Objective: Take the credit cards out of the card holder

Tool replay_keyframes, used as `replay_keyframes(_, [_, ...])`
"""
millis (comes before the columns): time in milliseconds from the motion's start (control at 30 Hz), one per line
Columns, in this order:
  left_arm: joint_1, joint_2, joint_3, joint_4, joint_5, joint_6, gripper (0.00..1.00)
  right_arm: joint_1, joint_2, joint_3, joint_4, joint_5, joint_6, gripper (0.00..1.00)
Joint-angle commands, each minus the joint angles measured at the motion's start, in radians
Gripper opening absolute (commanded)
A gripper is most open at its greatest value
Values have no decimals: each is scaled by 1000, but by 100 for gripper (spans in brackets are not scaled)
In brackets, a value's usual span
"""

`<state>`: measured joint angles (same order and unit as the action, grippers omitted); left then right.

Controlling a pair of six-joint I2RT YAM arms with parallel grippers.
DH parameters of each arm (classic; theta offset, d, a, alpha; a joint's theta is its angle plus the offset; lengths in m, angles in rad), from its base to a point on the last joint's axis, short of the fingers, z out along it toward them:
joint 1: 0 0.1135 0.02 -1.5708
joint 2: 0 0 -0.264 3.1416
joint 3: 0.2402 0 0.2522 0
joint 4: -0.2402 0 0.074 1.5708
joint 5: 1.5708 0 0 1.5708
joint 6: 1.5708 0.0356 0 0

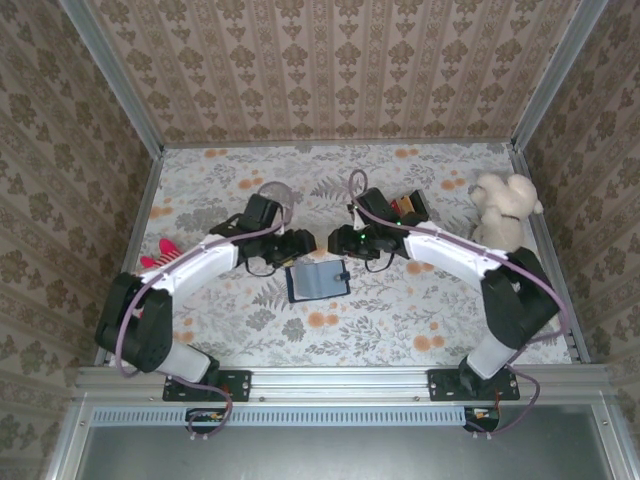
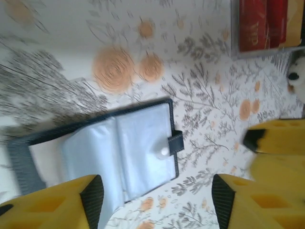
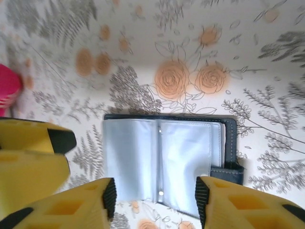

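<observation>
The card holder point(image 1: 318, 281) lies open and flat on the flowered table point(image 1: 400, 320), its dark navy rim framing pale blue slots point(image 3: 162, 157), with the closing tab point(image 2: 175, 141) on one edge. Cards are in view in a clear box at the back right; the slots that show look pale and plain. My left gripper point(image 2: 157, 200) hovers open just above the holder's far edge with nothing between its fingers. From the other side my right gripper point(image 3: 156, 198) stands open over the holder, touching nothing. Both grippers point(image 1: 300, 245) point(image 1: 342, 243) nearly meet just behind it.
A clear box holding red, tan and black cards sits behind the right arm. A white plush toy point(image 1: 505, 205) stands at the back right. A pink object point(image 1: 160, 252) point(image 3: 8, 90) lies by the left arm. Patterned walls close in the table.
</observation>
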<state>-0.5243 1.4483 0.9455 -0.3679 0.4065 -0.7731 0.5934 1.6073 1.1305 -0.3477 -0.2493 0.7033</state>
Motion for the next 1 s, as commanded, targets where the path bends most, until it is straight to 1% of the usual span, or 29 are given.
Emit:
replay_keyframes(0, [52,-70,32,-170,-112,86,69,-31,-108,-35,-67,139,-21,59])
replay_keyframes(33, [61,-84,36,-191,-133,103,70,-40,-141,-39,-77,179,-38,63])
replay_keyframes(100, [111,-126,52,-240,-195,144,75,-65,-208,-53,-97,272,-76,71])
replay_keyframes(200, [145,-178,76,-305,-303,207,78,-114,-321,-86,-94,373,-143,78])
replay_keyframes(233, [155,-191,82,-323,-340,218,81,-130,-350,-94,-94,401,-160,81])
replay_keyframes(367, [178,-256,75,-340,-494,284,96,-180,-466,-147,-78,545,-239,100])
replay_keyframes(400, [179,-268,64,-331,-530,304,99,-190,-490,-164,-67,584,-259,100])
replay_keyframes(433, [181,-284,49,-315,-575,328,100,-202,-517,-187,-54,620,-280,100])
replay_keyframes(533, [189,-341,-16,-240,-714,376,100,-244,-570,-257,-10,725,-312,100])
replay_keyframes(633, [198,-404,-105,-136,-847,408,100,-296,-583,-324,23,828,-335,100])
replay_keyframes(700, [213,-441,-166,-68,-934,418,100,-306,-589,-399,108,950,-370,100])
replay_keyframes(733, [227,-451,-186,-50,-956,421,100,-315,-590,-424,138,998,-369,100])
replay_keyframes(800, [257,-463,-228,-11,-979,439,100,-349,-590,-477,204,1011,-369,100])
replay_keyframes(867, [263,-476,-309,115,-995,537,100,-367,-587,-550,333,1010,-403,100])
replay_keyframes(933, [270,-490,-381,225,-1022,578,100,-380,-575,-606,445,1015,-450,100])
replay_keyframes(967, [282,-497,-414,275,-1007,594,100,-395,-560,-625,490,1011,-460,100])
